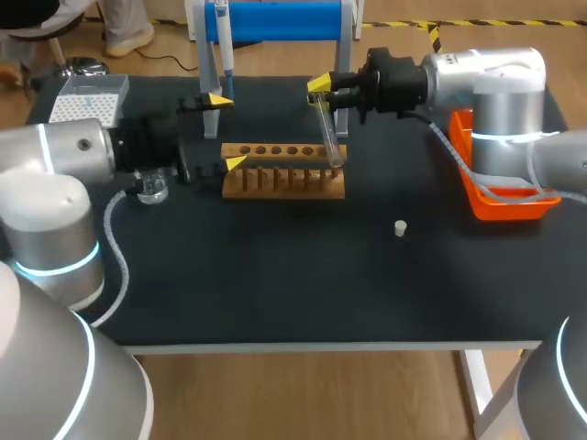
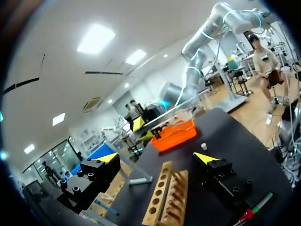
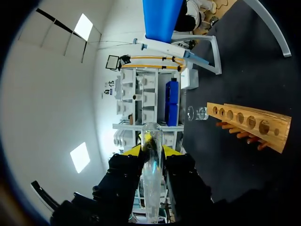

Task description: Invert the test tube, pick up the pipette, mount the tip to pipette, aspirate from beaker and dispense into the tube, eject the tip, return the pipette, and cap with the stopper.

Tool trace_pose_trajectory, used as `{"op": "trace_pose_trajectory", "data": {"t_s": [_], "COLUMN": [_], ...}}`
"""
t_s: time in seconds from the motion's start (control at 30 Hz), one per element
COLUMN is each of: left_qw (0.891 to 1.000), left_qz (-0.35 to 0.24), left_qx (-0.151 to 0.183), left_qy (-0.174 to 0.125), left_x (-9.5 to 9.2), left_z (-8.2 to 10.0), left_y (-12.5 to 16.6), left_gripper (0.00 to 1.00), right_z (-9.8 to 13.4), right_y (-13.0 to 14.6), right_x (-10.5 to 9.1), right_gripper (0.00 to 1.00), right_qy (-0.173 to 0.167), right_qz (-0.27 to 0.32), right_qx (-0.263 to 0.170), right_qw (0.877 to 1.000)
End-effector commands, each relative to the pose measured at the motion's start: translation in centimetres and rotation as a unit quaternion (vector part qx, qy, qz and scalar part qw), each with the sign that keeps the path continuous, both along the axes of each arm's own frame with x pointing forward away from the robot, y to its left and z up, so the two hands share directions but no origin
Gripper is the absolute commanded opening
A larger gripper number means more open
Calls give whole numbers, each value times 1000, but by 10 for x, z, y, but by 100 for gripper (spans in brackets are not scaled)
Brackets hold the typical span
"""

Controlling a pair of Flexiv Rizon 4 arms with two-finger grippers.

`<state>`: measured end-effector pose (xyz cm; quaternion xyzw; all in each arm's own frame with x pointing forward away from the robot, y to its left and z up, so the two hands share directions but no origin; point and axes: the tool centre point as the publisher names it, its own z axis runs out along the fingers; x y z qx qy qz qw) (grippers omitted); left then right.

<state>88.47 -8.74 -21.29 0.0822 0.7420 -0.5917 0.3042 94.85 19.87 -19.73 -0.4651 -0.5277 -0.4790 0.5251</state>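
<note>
**You're at a wet-lab bench**

You are working in a laboratory, and the black tabletop (image 1: 275,284) tells you so. On it stands a wooden rack (image 1: 284,174) with a row of holes and a row of pegs, and your right pincer holds a clear glass test tube (image 1: 328,137) above its end. A small glass beaker (image 1: 151,189) sits beside the rack. A pipette (image 1: 223,50) hangs in a blue-topped stand (image 1: 284,20) behind it. A box of pipette tips (image 1: 87,99), a small white stopper (image 1: 400,228) and an orange tray (image 1: 503,205) lie around.

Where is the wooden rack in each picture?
Head view: wooden rack at the table's middle.
Left wrist view: just ahead of the open left pincer.
Right wrist view: ahead of the right pincer, off to one side.
Shared landmark: the blue stand behind it.
</note>
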Motion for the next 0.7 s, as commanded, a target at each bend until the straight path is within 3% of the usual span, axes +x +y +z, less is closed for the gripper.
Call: {"op": "trace_pose_trajectory", "data": {"t_s": [0.03, 0.13, 0.3, 0.43, 0.5, 0.57, 0.7], "left_qw": [994, 984, 958, 937, 920, 915, 918], "left_qz": [-46, -25, 13, 1, -2, 23, 29], "left_qx": [-30, 31, 58, 76, 94, 123, 116], "left_qy": [-92, -174, -280, -342, -380, -383, -378], "left_x": [0, -3, -14, -19, -23, -24, -24], "left_z": [6, 14, 22, 26, 29, 31, 31], "left_y": [-3, -11, -15, -21, -25, -24, -22], "left_gripper": [100, 100, 100, 100, 100, 100, 100], "right_z": [1, 1, 1, 1, 1, 1, 1], "right_y": [-1, -1, -1, -1, -1, -1, -1], "right_x": [0, 0, 0, 0, 0, 0, 0], "right_gripper": [0, 0, 0, 0, 0, 0, 0], "right_qy": [0, 0, 0, 0, 0, 0, 0], "right_qz": [0, 0, 0, 0, 0, 0, 0], "right_qx": [-2, -2, -2, -2, -2, -2, -2], "right_qw": [1000, 1000, 1000, 1000, 1000, 1000, 1000]}}
